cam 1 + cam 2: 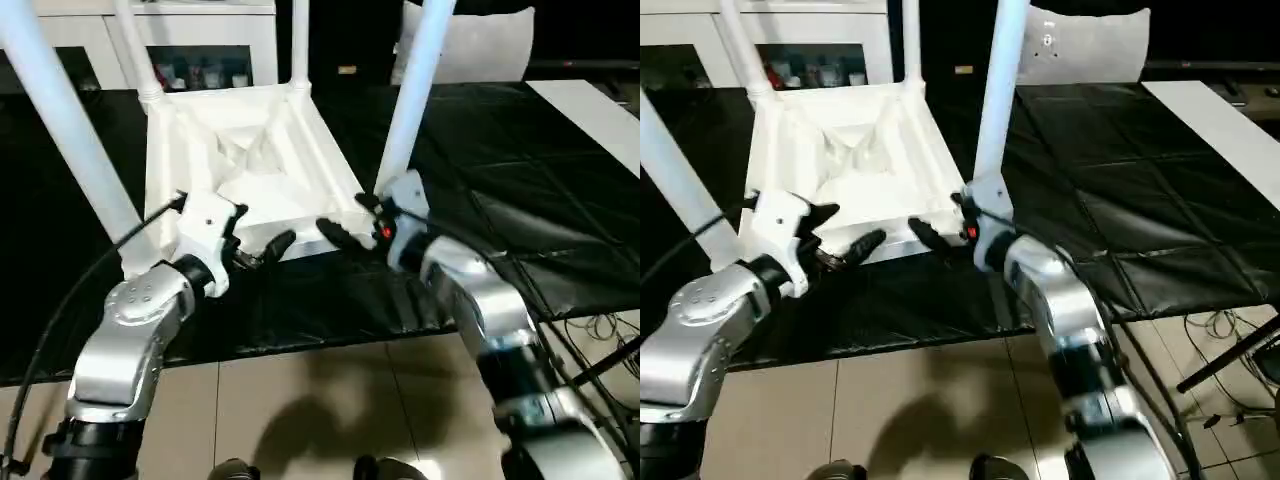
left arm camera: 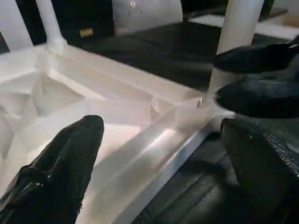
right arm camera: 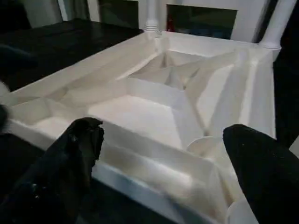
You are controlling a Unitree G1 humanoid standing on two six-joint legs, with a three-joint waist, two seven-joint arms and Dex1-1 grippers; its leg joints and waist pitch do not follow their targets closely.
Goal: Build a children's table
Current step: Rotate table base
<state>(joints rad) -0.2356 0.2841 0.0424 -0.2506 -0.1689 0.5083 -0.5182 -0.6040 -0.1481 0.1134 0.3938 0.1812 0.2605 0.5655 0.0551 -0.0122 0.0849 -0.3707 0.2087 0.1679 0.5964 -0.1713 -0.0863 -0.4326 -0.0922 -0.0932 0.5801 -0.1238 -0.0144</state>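
The children's table lies upside down on the black work table (image 1: pixel 520 230), its white ribbed tabletop (image 1: pixel 250 160) facing up. Four white legs stand in its corner sockets: near left (image 1: pixel 70 130), near right (image 1: pixel 410 100), far left (image 1: pixel 135 50), far right (image 1: pixel 300 40). My left gripper (image 1: pixel 258 232) is open at the tabletop's near rim (image 2: pixel 159 149), which runs between its fingers (image 2: pixel 60 172). My right gripper (image 1: pixel 350 220) is open at the near right corner, beside the near right leg. The rim (image 3: pixel 154 158) also passes between its fingers (image 3: pixel 261 163). The two grippers face each other, a short way apart.
A white cabinet (image 1: pixel 200 40) and a white cushion (image 1: pixel 480 40) stand behind the work table. A white board (image 1: pixel 590 110) lies at the far right. The table's front edge (image 1: pixel 300 345) is just below my forearms, with tiled floor and cables (image 1: pixel 600 330) beyond it.
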